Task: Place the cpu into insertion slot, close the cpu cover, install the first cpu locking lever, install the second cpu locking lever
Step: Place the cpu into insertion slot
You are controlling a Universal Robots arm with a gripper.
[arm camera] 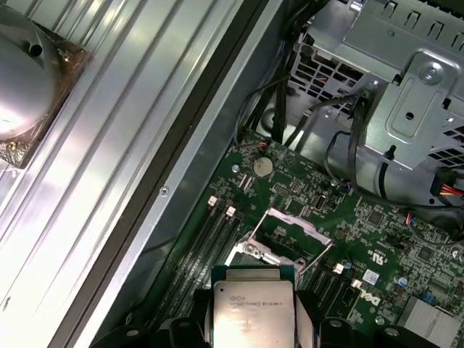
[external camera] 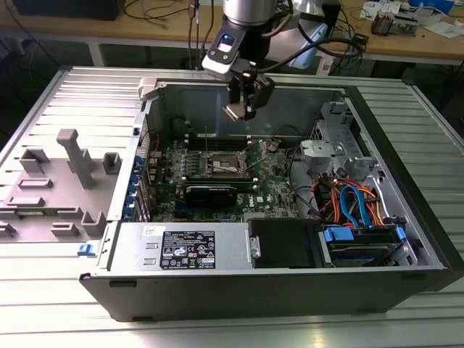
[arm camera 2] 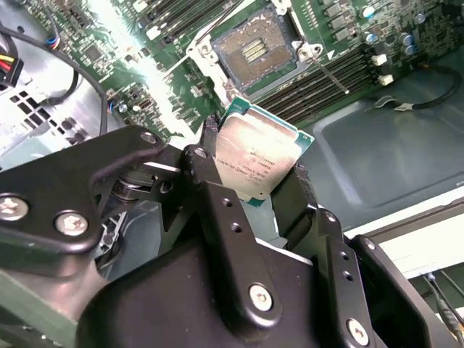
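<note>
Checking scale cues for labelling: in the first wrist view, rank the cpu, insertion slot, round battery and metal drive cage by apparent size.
1. drive cage
2. cpu, nearest the camera, so its lead over the next is unsure
3. insertion slot, partly hidden behind the cpu
4. battery

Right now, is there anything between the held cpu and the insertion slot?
Nothing visible. The gripper holds the cpu in open air above the motherboard, and the insertion slot shows its pin field uncovered.
</note>
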